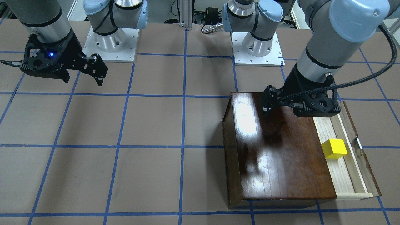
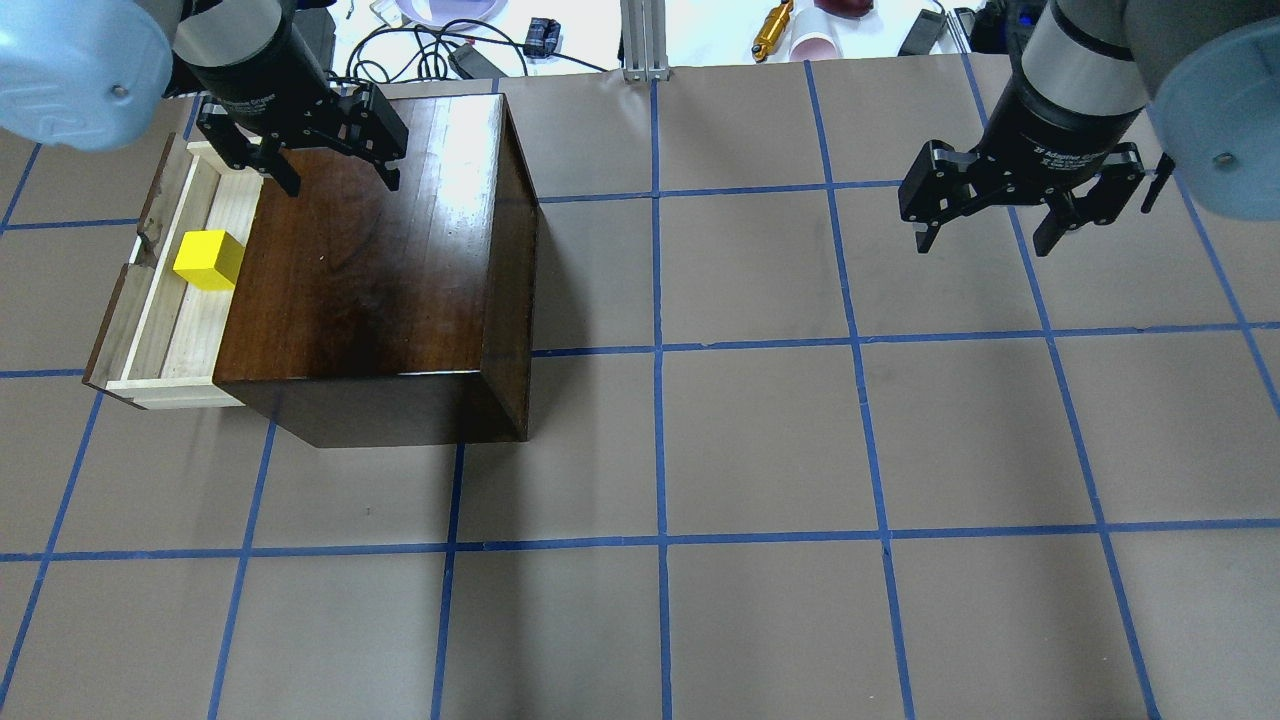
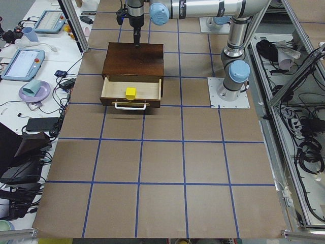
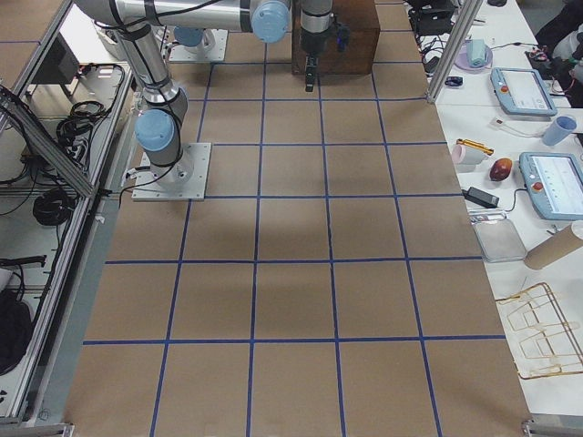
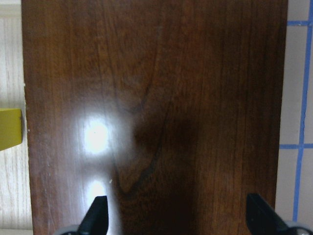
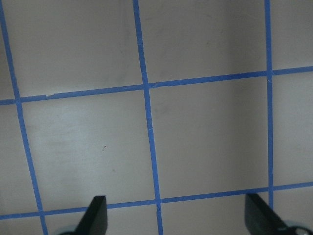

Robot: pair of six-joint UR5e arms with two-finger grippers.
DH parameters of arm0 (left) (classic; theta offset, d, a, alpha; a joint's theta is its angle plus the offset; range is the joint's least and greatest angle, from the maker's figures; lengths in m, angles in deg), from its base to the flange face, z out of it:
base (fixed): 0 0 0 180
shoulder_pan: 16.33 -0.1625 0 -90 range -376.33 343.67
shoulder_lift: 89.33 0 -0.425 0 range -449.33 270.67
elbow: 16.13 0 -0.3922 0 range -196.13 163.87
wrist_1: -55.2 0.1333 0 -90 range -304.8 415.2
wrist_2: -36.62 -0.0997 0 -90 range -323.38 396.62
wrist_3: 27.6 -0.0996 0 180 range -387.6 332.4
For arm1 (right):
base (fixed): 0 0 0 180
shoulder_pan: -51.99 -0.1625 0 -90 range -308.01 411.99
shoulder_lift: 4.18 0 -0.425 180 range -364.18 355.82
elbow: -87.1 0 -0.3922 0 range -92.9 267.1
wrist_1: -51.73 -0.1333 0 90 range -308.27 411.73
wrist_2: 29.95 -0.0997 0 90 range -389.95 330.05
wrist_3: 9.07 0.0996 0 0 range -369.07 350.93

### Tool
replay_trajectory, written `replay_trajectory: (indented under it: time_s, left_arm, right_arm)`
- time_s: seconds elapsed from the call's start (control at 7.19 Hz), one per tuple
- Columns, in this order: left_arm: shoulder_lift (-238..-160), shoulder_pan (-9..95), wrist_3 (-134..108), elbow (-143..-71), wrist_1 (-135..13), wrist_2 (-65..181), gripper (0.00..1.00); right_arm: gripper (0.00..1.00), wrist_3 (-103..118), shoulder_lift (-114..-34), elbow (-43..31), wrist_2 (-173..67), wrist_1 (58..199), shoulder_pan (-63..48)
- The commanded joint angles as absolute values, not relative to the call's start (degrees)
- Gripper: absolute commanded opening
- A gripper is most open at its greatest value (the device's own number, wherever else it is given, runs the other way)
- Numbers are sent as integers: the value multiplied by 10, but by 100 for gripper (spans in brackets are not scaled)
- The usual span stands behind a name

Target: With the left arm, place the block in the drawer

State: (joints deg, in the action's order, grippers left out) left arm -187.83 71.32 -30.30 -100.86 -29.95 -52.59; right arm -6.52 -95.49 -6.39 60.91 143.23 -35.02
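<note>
Overhead exterior view, bright yellow block point(image 2: 208, 260), small cube, in drawer point(image 2: 160, 300)

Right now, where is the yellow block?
In the overhead view the block lies at the left, inside the open drawer, right beside the wooden box. The left gripper hangs open above the box.

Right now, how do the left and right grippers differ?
The left gripper hangs over the dark box's top, beside the open drawer holding the yellow block; the right gripper hangs over the table's blue grid. The left arm trails a looped black cable; the right arm shows no such loop. Both grippers are open and empty.
</note>
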Motion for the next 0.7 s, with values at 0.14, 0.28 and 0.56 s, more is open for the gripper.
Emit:
replay_trajectory:
  time_s: [0.14, 0.28, 0.56]
  left_arm:
    - [-1836, 717, -302, -1066, -321, -529, 100]
    - [-1831, 717, -302, -1076, -320, -529, 100]
    - [-1826, 717, -302, -1086, -319, -528, 100]
  right_arm:
    - [100, -65, -955, -64, 609, 1432, -350]
    - [100, -65, -955, -63, 609, 1432, -350]
    - [100, -65, -955, -63, 609, 1432, -350]
